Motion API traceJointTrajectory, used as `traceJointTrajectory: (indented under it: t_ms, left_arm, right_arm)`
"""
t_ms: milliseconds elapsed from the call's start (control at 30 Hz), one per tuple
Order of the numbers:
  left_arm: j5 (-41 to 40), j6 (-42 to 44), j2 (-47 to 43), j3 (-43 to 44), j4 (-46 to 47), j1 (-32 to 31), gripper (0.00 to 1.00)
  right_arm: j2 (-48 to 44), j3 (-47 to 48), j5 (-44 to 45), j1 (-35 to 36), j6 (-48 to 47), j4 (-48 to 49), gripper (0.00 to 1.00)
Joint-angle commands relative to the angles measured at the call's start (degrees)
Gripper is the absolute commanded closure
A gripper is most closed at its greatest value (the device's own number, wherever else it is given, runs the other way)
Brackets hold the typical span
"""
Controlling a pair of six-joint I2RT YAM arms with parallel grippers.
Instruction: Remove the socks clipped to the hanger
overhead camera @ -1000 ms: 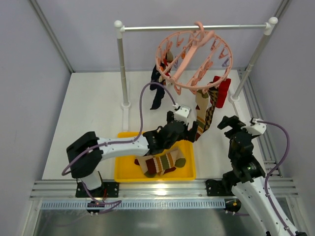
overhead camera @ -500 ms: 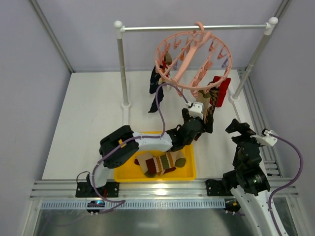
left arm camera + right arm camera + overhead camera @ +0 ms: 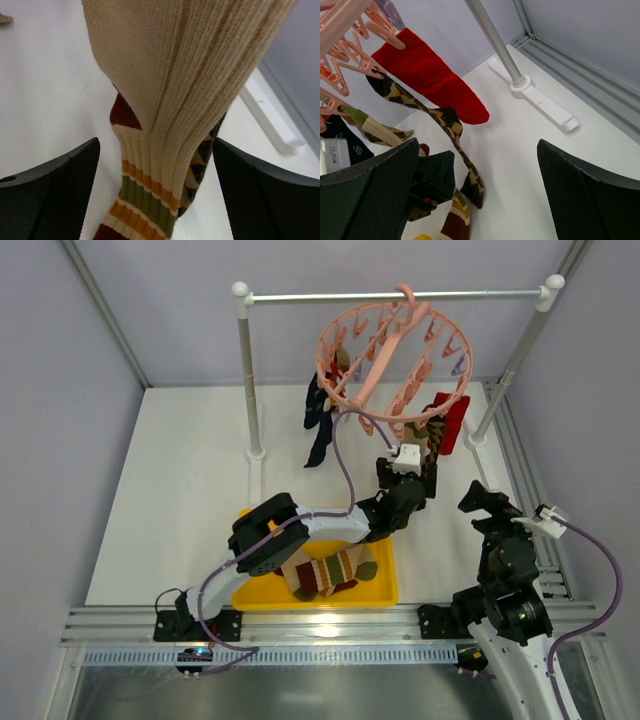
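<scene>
The pink ring hanger [image 3: 392, 352] hangs from the rail by its hook. A navy sock [image 3: 320, 425], a red sock [image 3: 453, 424], an argyle sock [image 3: 430, 452] and a tan striped sock [image 3: 170, 100] hang from its clips. My left gripper [image 3: 410, 478] is open, with its jaws on either side of the striped sock's lower part [image 3: 150, 195] and a gap showing on both sides. My right gripper [image 3: 490, 502] is open and empty to the right, near the red sock [image 3: 435, 82] and the argyle sock [image 3: 447, 127]. More striped socks [image 3: 325, 573] lie in the tray.
A yellow tray [image 3: 385, 592] sits at the near middle. The white-and-metal rail stand has posts at the left [image 3: 248, 380] and at the right [image 3: 512, 360], with a foot [image 3: 540, 102] on the table. Aluminium rails [image 3: 530, 500] run along the right edge.
My left arm has reached from above the tray out to the right, up to the hanging striped sock. My right arm has moved up a little.
</scene>
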Motion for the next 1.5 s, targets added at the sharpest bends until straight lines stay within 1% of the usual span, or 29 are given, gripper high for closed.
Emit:
traceJointTrajectory:
  t_ms: [0,67,100,167,200,267,300,467,600,700,733,833,1033,1200,1300,1367,1467]
  left_arm:
    - [-5.4,0.1,0.7,1.8,0.4,0.7,0.11]
    - [-5.2,0.0,1.0,1.6,1.2,0.9,0.21]
    - [-5.0,0.1,1.2,1.5,1.7,1.0,0.35]
    - [-5.0,1.6,1.6,1.5,3.7,1.0,0.49]
    - [-5.0,2.9,1.8,1.5,5.1,1.0,0.63]
    - [-5.1,3.7,1.6,0.8,5.8,1.0,0.82]
    - [-5.2,3.7,0.7,0.1,7.4,1.0,0.99]
    - [-5.3,4.6,-4.3,-8.6,12.6,0.9,1.00]
    - [-3.9,5.1,-9.9,-15.9,15.2,0.5,1.00]
    - [-2.8,7.8,-14.5,-21.9,17.5,-0.5,1.00]
    - [-2.7,8.6,-15.5,-23.0,18.0,-0.9,1.00]
    - [-1.4,10.9,-19.2,-26.3,17.4,-1.9,1.00]
    - [4.5,11.2,-26.8,-30.3,11.4,-2.1,1.00]
    - [8.1,11.3,-31.4,-32.6,6.9,-2.1,1.00]
    - [9.5,10.5,-33.5,-33.5,5.9,-2.1,1.00]
    - [11.1,11.1,-34.4,-32.5,1.6,-2.1,1.00]
    - [12.5,11.5,-35.5,-32.7,-1.1,-2.1,1.00]
  right_arm:
    - [1.3,1.3,-2.4,-0.2,-1.2,2.7,0.00]
    - [1.7,1.0,-3.2,-0.3,-1.3,3.5,0.00]
    - [1.7,0.9,-3.5,-0.3,-1.4,3.7,0.00]
    - [1.8,0.8,-4.1,-0.3,-1.5,3.9,0.00]
    - [1.9,0.9,-4.2,-0.2,-1.7,4.0,0.00]
    - [1.7,0.8,-4.3,-0.2,-2.0,4.0,0.00]
    - [1.8,0.8,-4.5,-0.3,-2.2,4.1,0.00]
    - [2.8,0.3,-5.9,-0.3,-3.7,6.0,0.00]
    - [6.8,0.1,-10.4,-0.3,-5.5,8.1,0.00]
    - [12.3,0.1,-12.1,-0.2,-6.4,10.2,0.01]
    - [15.2,0.3,-12.9,-0.2,-6.5,10.5,0.00]
    - [20.0,0.7,-15.7,-0.2,-6.5,12.3,0.00]
    - [24.2,3.3,-20.7,0.0,-7.0,14.7,0.00]
    - [26.5,7.6,-23.2,1.0,-8.0,12.9,0.03]
    - [27.1,11.0,-24.5,2.2,-8.6,11.0,0.04]
    - [27.2,13.8,-24.9,2.9,-8.8,9.2,0.05]
    - [27.2,16.7,-25.6,5.3,-8.7,8.7,0.06]
